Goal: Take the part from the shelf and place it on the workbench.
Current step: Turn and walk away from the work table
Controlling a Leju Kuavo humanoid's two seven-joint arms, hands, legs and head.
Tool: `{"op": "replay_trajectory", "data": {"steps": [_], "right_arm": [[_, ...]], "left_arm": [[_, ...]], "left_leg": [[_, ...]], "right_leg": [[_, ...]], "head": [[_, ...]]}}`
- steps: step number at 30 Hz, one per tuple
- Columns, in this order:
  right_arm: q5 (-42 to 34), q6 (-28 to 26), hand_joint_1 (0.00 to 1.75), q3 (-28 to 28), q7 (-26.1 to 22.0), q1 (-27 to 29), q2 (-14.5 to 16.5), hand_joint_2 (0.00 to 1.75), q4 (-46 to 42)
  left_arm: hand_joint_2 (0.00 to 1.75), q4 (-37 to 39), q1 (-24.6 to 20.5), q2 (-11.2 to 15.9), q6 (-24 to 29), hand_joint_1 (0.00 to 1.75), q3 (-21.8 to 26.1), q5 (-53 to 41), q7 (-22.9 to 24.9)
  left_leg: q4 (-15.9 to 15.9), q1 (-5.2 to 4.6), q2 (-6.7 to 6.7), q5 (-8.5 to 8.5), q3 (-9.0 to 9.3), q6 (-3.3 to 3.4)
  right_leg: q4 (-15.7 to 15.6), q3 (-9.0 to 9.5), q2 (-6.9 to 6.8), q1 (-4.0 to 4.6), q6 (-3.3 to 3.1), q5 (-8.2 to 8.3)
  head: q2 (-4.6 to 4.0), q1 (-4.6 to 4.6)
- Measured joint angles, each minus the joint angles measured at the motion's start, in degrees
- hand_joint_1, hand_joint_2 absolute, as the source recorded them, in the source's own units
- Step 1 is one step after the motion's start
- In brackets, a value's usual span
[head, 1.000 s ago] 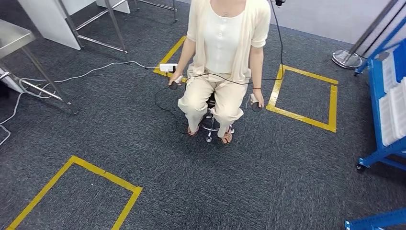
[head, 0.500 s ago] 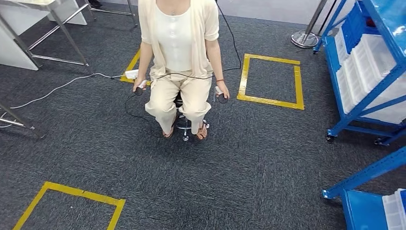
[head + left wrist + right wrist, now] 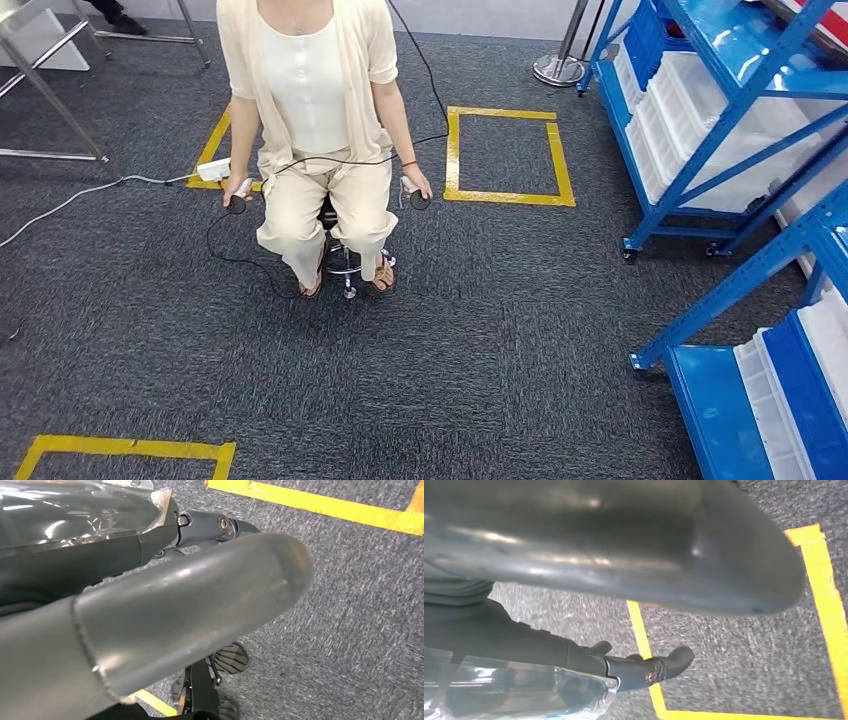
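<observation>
Head view, looking down on a dark grey carpet floor. Left of centre, a person in a cream cardigan and beige trousers sits on a small chrome stool with castors, holding a small dark round controller in each hand, with thin black cables running from them. A white power strip lies on the carpet just left of the person, with a pale cable trailing away to the left. A square outline of yellow floor tape lies to the person's right; a second taped outline lies at the near left edge. At far right stands a blue metal shelf rack on castors, carrying translucent white plastic bins; a second blue rack with further bins occupies the near right corner. The part to be taken cannot be told among the bins. Metal table legs stand at far left.

Left wrist view: the left hand, with thick grey thumb and dark fingers extended, hangs above the carpet, holding nothing. Right wrist view: the right hand, dark fingers extended, likewise holds nothing above a yellow taped outline.
</observation>
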Motion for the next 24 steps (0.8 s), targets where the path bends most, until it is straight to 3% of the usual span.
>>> {"op": "replay_trajectory", "data": {"steps": [1, 2, 4, 5, 6, 8, 9, 10, 12, 13, 14, 16, 17, 18, 19, 21, 23, 24], "right_arm": [[-0.07, 0.01, 0.0, -0.05, 0.01, 0.03, -0.02, 0.0, 0.0], [-0.16, 0.02, 0.0, -0.12, 0.01, 0.12, -0.04, 0.0, 0.0], [-0.35, 0.03, 0.0, -0.29, -0.02, 0.29, -0.14, 0.0, 0.0], [-0.4, 0.03, 0.0, -0.36, -0.07, 0.27, -0.18, 0.0, 0.0], [-0.42, 0.03, 0.0, -0.39, -0.13, 0.18, -0.21, 0.0, -0.01], [-0.45, 0.04, 0.0, -0.42, -0.28, 0.19, -0.22, 0.0, -0.01], [-0.46, 0.05, 0.0, -0.44, -0.32, 0.31, -0.25, 0.0, -0.01], [-0.47, 0.05, 0.0, -0.45, -0.35, 0.47, -0.29, 0.0, 0.0], [-0.51, 0.05, 0.0, -0.48, -0.34, 0.61, -0.37, 0.0, 0.0], [-0.53, 0.06, 0.0, -0.49, -0.34, 0.59, -0.35, 0.0, 0.0], [-0.55, 0.07, 0.0, -0.49, -0.34, 0.57, -0.32, 0.0, 0.0], [-0.56, 0.08, 0.0, -0.49, -0.35, 0.57, -0.26, 0.0, 0.0], [-0.56, 0.08, 0.0, -0.49, -0.35, 0.64, -0.27, 0.0, 0.0], [-0.56, 0.1, 0.0, -0.49, -0.35, 0.72, -0.29, 0.0, 0.0], [-0.56, 0.14, 0.0, -0.49, -0.35, 0.8, -0.32, 0.0, 0.0], [-0.57, 0.31, 0.0, -0.49, -0.35, 0.79, -0.28, 0.0, 0.0], [-0.58, 0.52, 0.0, -0.49, -0.35, 0.73, -0.25, 0.0, 0.0], [-0.59, 0.6, 0.0, -0.5, -0.35, 0.78, -0.27, 0.0, 0.0]], "left_arm": [[0.0, 0.0, 0.01, 0.0, -0.01, 0.0, -0.01, -0.04, 0.03], [0.0, 0.0, 0.0, 0.0, -0.01, 0.0, -0.01, -0.1, 0.06], [0.0, 0.0, -0.06, -0.05, -0.04, 0.0, -0.02, -0.19, 0.14], [0.0, 0.0, -0.08, -0.07, -0.06, 0.0, -0.02, -0.23, 0.17], [0.0, 0.0, -0.1, -0.09, -0.08, 0.0, -0.02, -0.25, 0.2], [0.0, 0.0, -0.24, -0.1, -0.09, 0.0, -0.02, -0.29, 0.23], [0.0, 0.0, -0.37, -0.11, -0.09, 0.0, -0.02, -0.3, 0.26], [0.0, 0.0, -0.51, -0.14, -0.09, 0.0, -0.02, -0.3, 0.28], [0.0, 0.0, -0.65, -0.17, -0.1, 0.0, -0.02, -0.31, 0.31], [0.0, 0.01, -0.62, -0.18, -0.1, 0.0, -0.03, -0.31, 0.32], [0.0, 0.01, -0.54, -0.19, -0.11, 0.0, -0.03, -0.31, 0.33], [0.0, 0.02, -0.34, -0.2, -0.1, 0.0, -0.04, -0.31, 0.35], [0.0, 0.02, -0.27, -0.2, -0.09, 0.0, -0.03, -0.31, 0.37], [0.0, 0.02, -0.24, -0.2, -0.09, 0.0, -0.03, -0.35, 0.39], [0.0, 0.02, -0.24, -0.19, -0.1, 0.0, -0.03, -0.39, 0.43], [0.0, 0.02, -0.24, -0.17, -0.1, 0.0, -0.04, -0.55, 0.52], [0.0, 0.02, -0.25, -0.15, -0.1, 0.0, -0.04, -0.65, 0.63], [0.0, 0.02, -0.31, -0.15, -0.1, 0.0, -0.04, -0.67, 0.69]], "left_leg": [[0.01, -0.09, 0.85, -0.01, -0.03, 0.0], [0.02, -0.12, 1.62, -0.04, -0.04, -0.01], [0.02, -0.06, 2.99, -0.15, 0.1, -0.19], [0.04, -0.14, 3.6, -0.28, 0.21, -0.42], [0.05, -0.27, 4.18, -0.46, 0.34, -0.76], [-0.03, -0.52, 5.24, -0.74, 0.75, -1.56], [-0.17, -0.51, 5.79, -0.83, 1.03, -1.95], [-0.04, -0.33, 5.87, -1.06, 1.21, -2.32], [2.19, 0.03, 3.43, -2.89, 0.6, -2.89], [4.86, 0.16, 1.58, -4.65, -0.51, -3.04], [8.38, 0.15, 0.0, -6.68, -2.09, -3.09], [14.8, 0.12, -1.02, -9.32, -5.28, -3.14], [15.86, 0.14, -1.15, -9.07, -5.96, -3.13], [14.7, 0.16, -1.26, -7.64, -5.61, -3.06], [11.8, 0.22, -1.57, -5.51, -4.42, -2.94], [4.63, 0.4, -3.66, -1.81, -1.42, -2.63], [1.2, 0.28, -4.96, -0.75, -0.1, -2.26], [0.88, 0.04, -4.6, -0.78, 0.0, -1.97]], "right_leg": [[2.45, -1.03, -0.26, -0.13, 0.18, -0.72], [2.89, -1.0, -0.48, -0.26, 0.56, -0.63], [-2.82, 2.52, -1.6, -0.52, 1.49, 1.49], [-6.9, 4.82, -2.97, -0.53, 1.7, 2.59], [-10.17, 6.72, -4.11, -0.32, 1.62, 3.48], [-12.68, 7.86, -5.04, 0.27, 0.82, 4.02], [-12.74, 7.72, -4.42, 0.54, 0.38, 4.12], [-12.89, 7.73, -3.75, 0.14, -0.1, 4.22], [-13.23, 8.06, -2.5, -0.5, -1.09, 4.52], [-13.32, 8.23, -1.86, -0.8, -1.59, 4.7], [-13.32, 8.15, -1.22, -0.55, -1.94, 4.77], [-13.3, 8.07, 0.3, -0.19, -2.31, 4.83], [-13.28, 8.11, 1.13, -0.06, -2.35, 4.84], [-13.24, 8.21, 1.98, 0.0, -2.33, 4.84], [-13.19, 8.33, 2.8, 0.03, -2.32, 4.84], [-12.92, 8.32, 4.23, 0.24, -2.17, 4.81], [-12.72, 7.9, 5.39, 0.45, -1.64, 4.9], [-12.73, 7.61, 5.94, 0.47, -1.24, 5.01]], "head": [[0.0, -0.01], [0.0, 0.01], [0.0, 0.02], [0.0, 0.07], [0.0, 0.05], [0.0, -0.15], [0.0, -0.26], [0.0, -0.37], [0.01, -0.54], [0.01, -0.69], [0.01, -0.8], [0.0, -0.87], [0.0, -0.88], [0.0, -0.88], [0.0, -0.89], [0.0, -0.88], [0.0, -0.85], [0.0, -0.84]]}}
